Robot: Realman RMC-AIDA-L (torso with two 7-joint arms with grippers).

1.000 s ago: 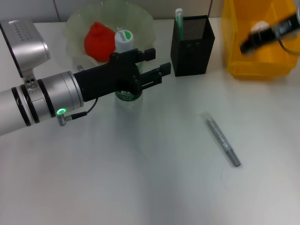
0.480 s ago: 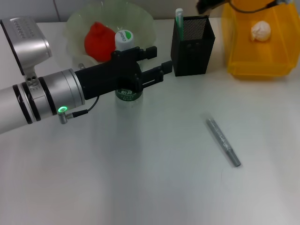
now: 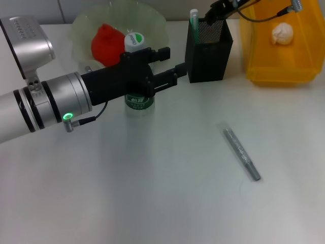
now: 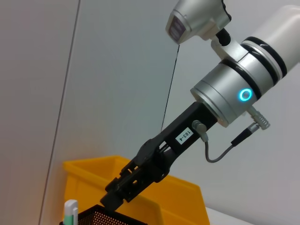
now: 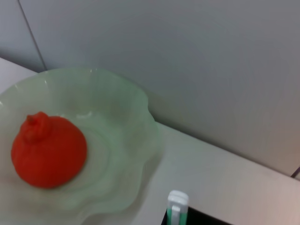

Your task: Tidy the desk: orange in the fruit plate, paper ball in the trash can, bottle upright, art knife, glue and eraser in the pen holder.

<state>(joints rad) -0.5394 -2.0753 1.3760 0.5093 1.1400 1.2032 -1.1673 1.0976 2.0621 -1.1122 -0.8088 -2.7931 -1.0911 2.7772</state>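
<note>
— What has changed for you since the frame a second back?

— Your right gripper [image 3: 210, 13] has left the bright yellow plastic trash can [image 3: 264, 71] and now hangs over the far rim of the square black wire-mesh pen holder [image 3: 208, 53]. I cannot tell whether its fingers are apart or together. The white crumpled paper ball [image 3: 283, 33] lies uncovered inside the can.

— And your left side?

— Your left gripper [image 3: 163, 68] is open and empty in front of the clear plastic water bottle with the dark green label [image 3: 136, 100], which stands upright just in front of the pale green wavy-rimmed fruit plate [image 3: 157, 28]. The bottle has stayed where it was.

— Where is the fruit?

— The red-orange wrinkled orange [image 3: 105, 44] sits in the plate; your right wrist view shows it [image 5: 48, 151] resting left of the bowl's middle. A white-and-green capped stick [image 3: 193, 20] stands in the holder's near-left corner. A grey metal art knife [image 3: 242, 154] lies on the white desk [image 3: 162, 203], well apart from everything.
</note>
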